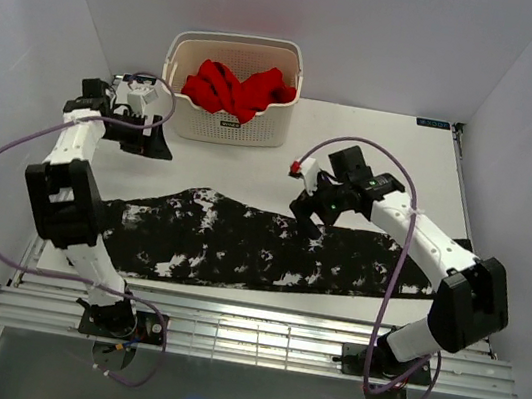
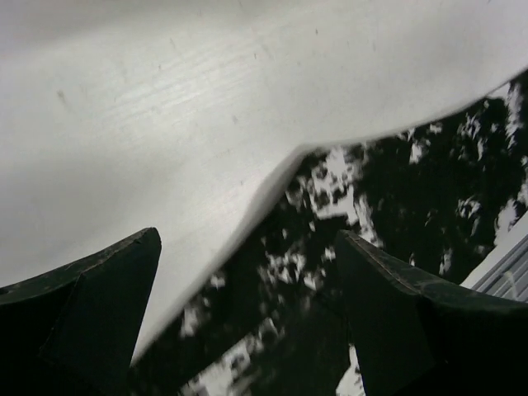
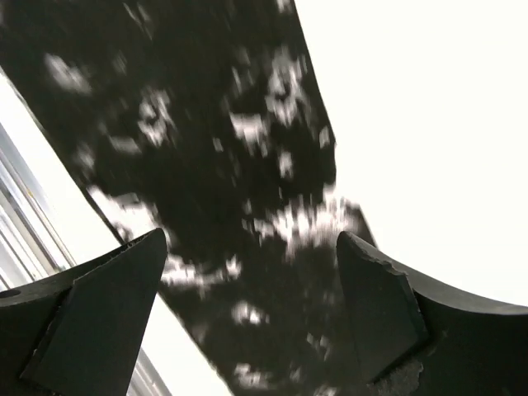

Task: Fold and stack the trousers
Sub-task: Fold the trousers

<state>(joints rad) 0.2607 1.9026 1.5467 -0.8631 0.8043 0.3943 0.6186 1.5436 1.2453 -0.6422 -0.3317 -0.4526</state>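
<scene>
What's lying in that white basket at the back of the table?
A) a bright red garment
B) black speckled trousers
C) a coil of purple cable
A: a bright red garment is bunched in the white basket, while the speckled trousers lie spread out on the table.

Trousers (image 1: 269, 246): spread flat, left to right, along the desk's (image 1: 402, 171) near side.
Basket (image 1: 225, 124): far side, left of centre, holding a red garment (image 1: 238, 89).
Left pincer (image 1: 152, 141): beside the basket's left end.
Right pincer (image 1: 306, 218): over the trousers' far edge.
</scene>
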